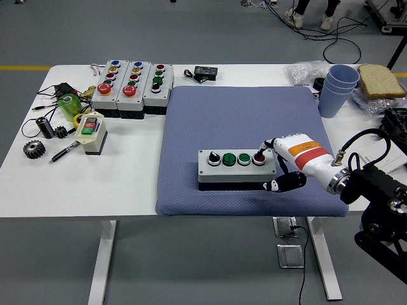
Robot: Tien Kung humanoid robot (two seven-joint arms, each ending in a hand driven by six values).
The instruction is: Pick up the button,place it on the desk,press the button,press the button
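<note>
A grey button box (234, 169) with a black selector knob, two green buttons and a red button (258, 159) lies on the blue mat (241, 121) near its front edge. My right hand (280, 166) is at the box's right end. One fingertip (260, 152) rests on or just over the red button, and the thumb (278, 184) lies against the box's front right corner. The hand holds nothing. My left arm is out of view.
Three more button boxes (132, 88) stand at the back left, with a small cream switch box (91, 133), gears, a pen and cables to their left. Blue cups (336, 89), bread and plastic bags sit at the back right. A black device (205, 72) lies behind the mat.
</note>
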